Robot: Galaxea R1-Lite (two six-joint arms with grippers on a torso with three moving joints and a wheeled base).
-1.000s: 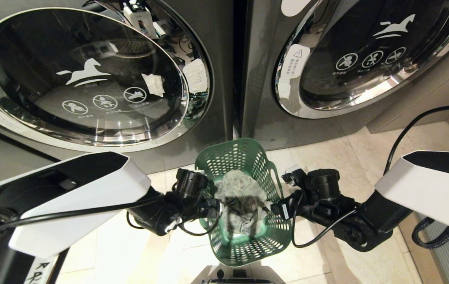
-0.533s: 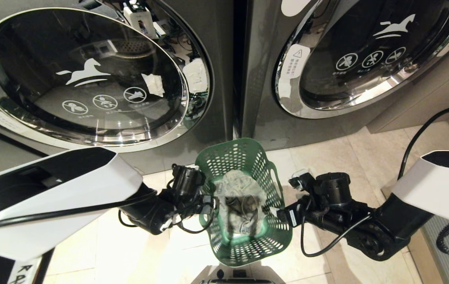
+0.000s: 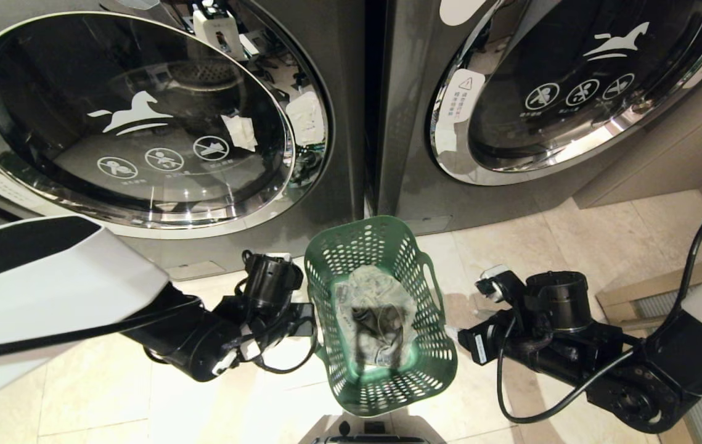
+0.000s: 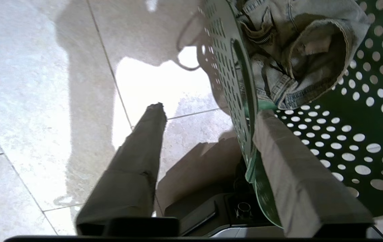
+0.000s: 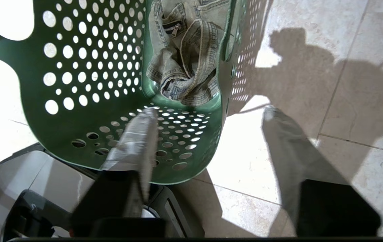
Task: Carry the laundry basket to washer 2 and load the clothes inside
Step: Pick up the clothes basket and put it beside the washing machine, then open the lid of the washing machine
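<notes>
Both arms have drawn outward from the laundry basket (image 3: 381, 314), which sits on the floor below the two washers. I judge it light, stiff plastic, best taken by its side walls. Left gripper (image 4: 208, 117) and right gripper (image 5: 211, 112) each straddle a wall, fingers apart; soft clothes (image 3: 375, 314) inside.

laundry basket (image 3: 381, 376): green, upright on floor | clothes (image 3: 375, 308): crumpled inside
</notes>
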